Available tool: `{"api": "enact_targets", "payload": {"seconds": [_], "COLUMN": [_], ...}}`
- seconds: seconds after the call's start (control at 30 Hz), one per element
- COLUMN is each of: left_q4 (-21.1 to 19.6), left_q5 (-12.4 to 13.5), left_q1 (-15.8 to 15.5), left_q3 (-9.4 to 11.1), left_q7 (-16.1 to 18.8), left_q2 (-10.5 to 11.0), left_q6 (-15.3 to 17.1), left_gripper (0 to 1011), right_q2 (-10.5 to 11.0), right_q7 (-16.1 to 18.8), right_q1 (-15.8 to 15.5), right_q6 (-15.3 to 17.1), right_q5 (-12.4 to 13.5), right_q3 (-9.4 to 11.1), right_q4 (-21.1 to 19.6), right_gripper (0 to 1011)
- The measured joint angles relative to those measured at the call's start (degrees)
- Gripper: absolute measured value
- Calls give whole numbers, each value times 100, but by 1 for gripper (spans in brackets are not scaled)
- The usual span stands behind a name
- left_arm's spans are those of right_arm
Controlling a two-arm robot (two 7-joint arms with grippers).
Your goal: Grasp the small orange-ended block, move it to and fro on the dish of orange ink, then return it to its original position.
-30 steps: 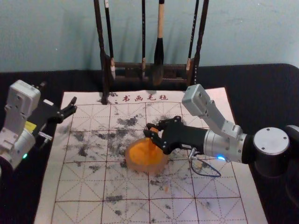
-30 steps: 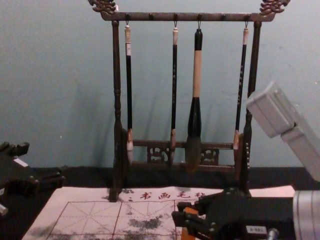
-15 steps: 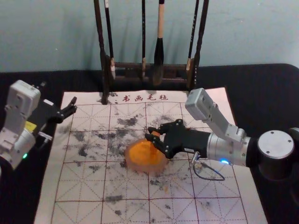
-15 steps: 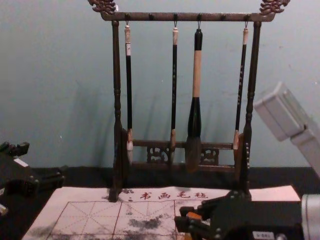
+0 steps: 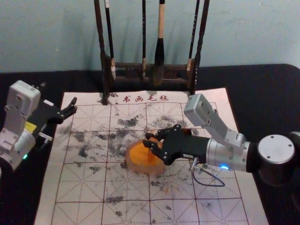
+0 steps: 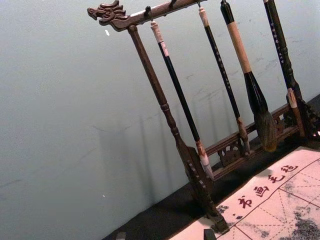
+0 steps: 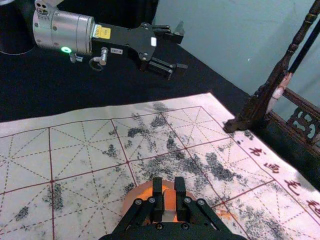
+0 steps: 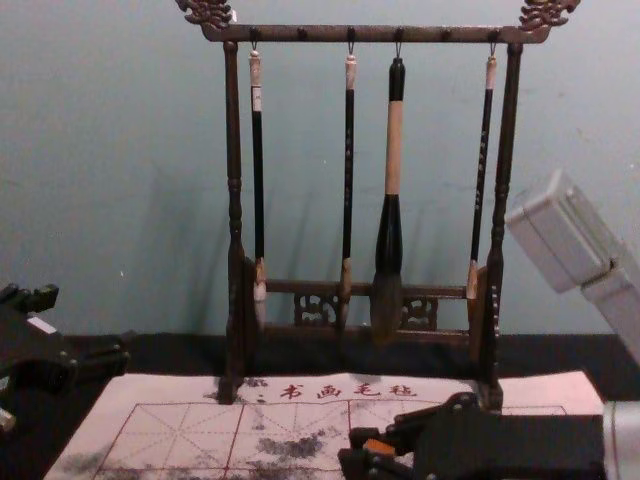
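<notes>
- Head view: the right gripper point(image 5: 148, 139) is reaching over the dish point(image 5: 136, 167) from its three o'clock side, so most of the orange ink point(image 5: 140, 153) is lying uncovered.
- Its fingers are closing on both sides of the block point(image 7: 170, 199), leaving only the block's own width between them. This pinch is probably serving to stop the block from turning during the rubbing.
- The block is sitting between the fingertips, above the dish's one to two o'clock part. Whether its lower end is touching the ink, I cannot tell, because the fingers are hiding it.
- I am judging that the to-and-fro movement is the present step; the return is waiting after it. The next stroke is asking for a low, level path, since too much pressing could be sliding the dish or tilting the block.
- The dish is resting on the writing mat point(image 5: 79, 197), where the mat is perhaps protecting the table point(image 5: 262, 93) from drops.
- The left gripper point(image 7: 181, 53) is waiting around ten o'clock from the dish, its fingers standing wide apart and holding nothing, away from the work.
</notes>
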Motion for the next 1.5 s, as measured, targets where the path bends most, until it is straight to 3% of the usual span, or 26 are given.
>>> {"api": "enact_targets", "payload": {"seconds": [0.93, 1.5], "left_q4": [0, 0], "left_q5": [0, 0], "left_q1": [0, 0], "left_q3": [0, 0], "left_q7": [0, 0], "left_q2": [0, 0], "left_q6": [0, 0], "left_gripper": [1001, 1001], "right_q2": [-334, -460], "right_q7": [-7, -124], "right_q1": [251, 363], "right_q6": [17, 28], "right_q5": [-47, -85], "right_q3": [-195, -134], "right_q4": [339, 527], "right_gripper": [142, 143]}}
